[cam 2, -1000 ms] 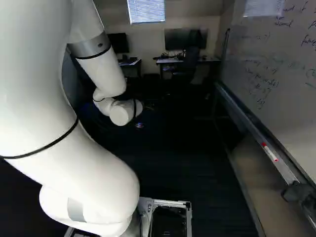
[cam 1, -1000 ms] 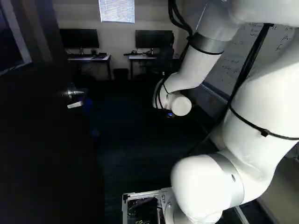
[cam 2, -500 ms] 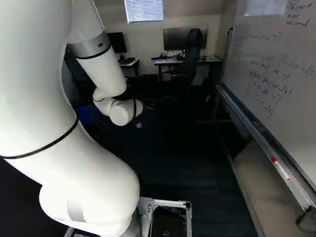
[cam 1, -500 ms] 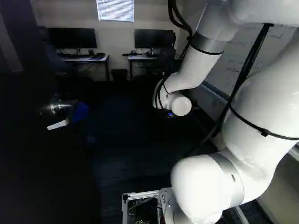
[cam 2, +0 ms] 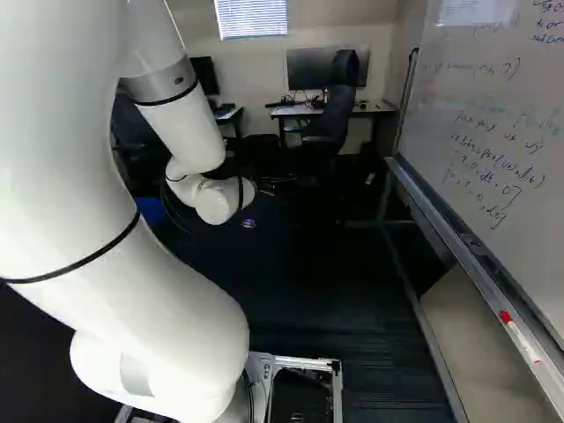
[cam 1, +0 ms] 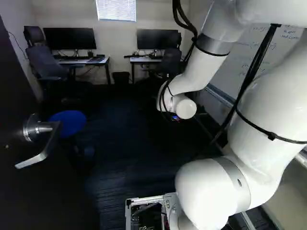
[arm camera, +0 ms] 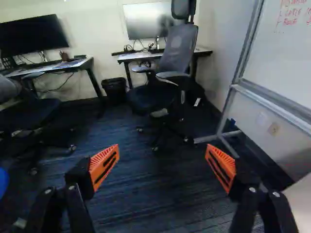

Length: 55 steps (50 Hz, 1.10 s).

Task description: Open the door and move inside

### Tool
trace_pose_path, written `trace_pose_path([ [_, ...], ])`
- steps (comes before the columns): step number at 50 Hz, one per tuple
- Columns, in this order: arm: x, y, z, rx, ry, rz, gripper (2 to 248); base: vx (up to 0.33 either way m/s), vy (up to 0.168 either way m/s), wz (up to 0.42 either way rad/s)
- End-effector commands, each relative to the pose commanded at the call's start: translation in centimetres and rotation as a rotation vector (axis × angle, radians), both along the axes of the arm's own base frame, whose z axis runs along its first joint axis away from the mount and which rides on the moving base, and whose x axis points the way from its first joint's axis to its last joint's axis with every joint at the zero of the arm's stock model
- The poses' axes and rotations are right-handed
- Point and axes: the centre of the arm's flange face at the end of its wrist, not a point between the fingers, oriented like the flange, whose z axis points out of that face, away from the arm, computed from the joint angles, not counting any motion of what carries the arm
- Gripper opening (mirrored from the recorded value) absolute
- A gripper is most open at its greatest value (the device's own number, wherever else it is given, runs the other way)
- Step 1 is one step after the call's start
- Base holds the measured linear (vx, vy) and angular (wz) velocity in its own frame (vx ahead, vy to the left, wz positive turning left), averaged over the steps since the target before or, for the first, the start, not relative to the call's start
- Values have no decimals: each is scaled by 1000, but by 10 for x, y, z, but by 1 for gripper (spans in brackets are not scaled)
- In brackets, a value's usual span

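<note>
"Right base view: where does the gripper (cam 2: 248,224) show?"

"Just a small bit of it, below the arm's rounded white wrist (cam 2: 216,202). Wrist view gives the fingers: spread wide, orange pads (arm camera: 104,165) well apart, nothing between them. Dark ribbed carpet (arm camera: 160,206) lies below and ahead of them."

"And the door?"

"It stands open. Left base view has the dark door (cam 1: 24,196) to the gripper's left, its metal handle (cam 1: 43,128) facing the room, well apart from the gripper. Beyond the handle, also left of the gripper, is a round blue seat (cam 1: 69,123)."

"What's straight ahead of the gripper?"

"An office chair (arm camera: 179,48), with a white-topped desk (arm camera: 131,57) behind it and a monitor (arm camera: 143,20) on that. A black bin (arm camera: 115,90) stands beside the desk, ahead of the gripper and a little to its left. Farther left are a second desk (arm camera: 48,69) with a dark monitor (arm camera: 34,36) and another office chair (arm camera: 22,116) in front."

"Anything on its right?"

"A whiteboard (arm camera: 286,63) with handwriting, on a metal frame, touching neither finger. Right base view shows a red-capped marker (cam 2: 522,339) on its ledge, right of the gripper and nearer the base."
</note>
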Motion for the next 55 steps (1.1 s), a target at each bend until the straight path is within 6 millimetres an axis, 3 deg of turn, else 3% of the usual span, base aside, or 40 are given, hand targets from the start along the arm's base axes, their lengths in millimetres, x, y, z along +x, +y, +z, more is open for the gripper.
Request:
trace_pose_path([
  [26, 0, 0, 0, 0, 0, 0, 247, 149, 1, -5],
  [55, -4, 0, -1, -3, 2, 6, 247, -3, 0, 0],
])
